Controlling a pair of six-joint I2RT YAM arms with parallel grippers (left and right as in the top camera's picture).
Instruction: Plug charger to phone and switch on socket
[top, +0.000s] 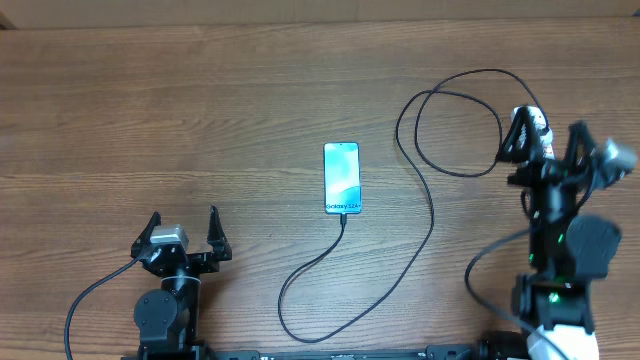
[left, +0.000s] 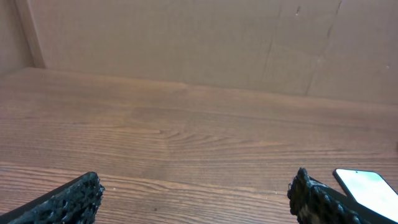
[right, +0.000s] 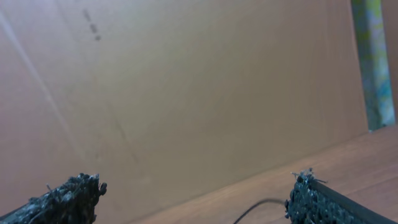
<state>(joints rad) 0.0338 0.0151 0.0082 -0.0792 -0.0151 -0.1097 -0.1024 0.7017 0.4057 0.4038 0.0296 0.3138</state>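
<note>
The left gripper (top: 183, 225) is open wide and holds nothing. It sits low, near the close edge of the wooden worktop (top: 150, 100). In front of it and to its left is lots of bare wood, all the way to the brown wall at the far edge. The phone (top: 341, 178) lies flat, ahead of the left gripper and off to its right, well apart from it. In the left wrist view only a corner of the phone (left: 370, 190) peeks past the right finger. The right gripper (top: 548, 138) is open wide too and holds nothing. From above, the white socket (top: 533, 118) shows between its fingers, mostly hidden. They do not touch. The thin black charger (top: 430, 220) meets the phone's near end. It loops across the wood to the left of the right gripper, and its other end goes out of sight by the socket. Those loops fill much of the room between the phone and the right gripper.
</note>
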